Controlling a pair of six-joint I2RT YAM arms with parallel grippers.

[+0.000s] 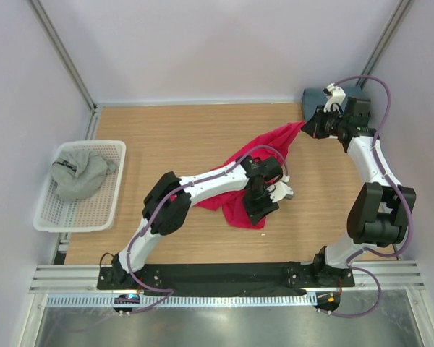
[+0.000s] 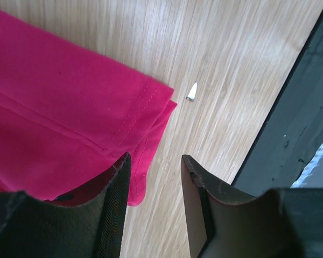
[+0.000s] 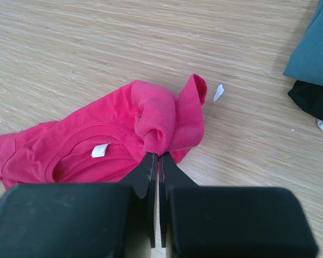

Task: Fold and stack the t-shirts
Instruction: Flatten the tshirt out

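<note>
Sprawling on the desk [image 1: 166, 137] right of the basket [image 1: 78, 227], the red t-shirt [image 1: 283, 137] has 1 bunched fold clamped in the right jaws; the left jaws stand apart over its hem corner.

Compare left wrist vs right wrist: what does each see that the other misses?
Left wrist only: the hem corner of the red t-shirt beside the open left gripper, plus the black base rail. Right wrist only: the right gripper shut on a bunched fold, the neck label, the slate-blue tee and black tee. Both: red cloth on the wooden table.
</note>
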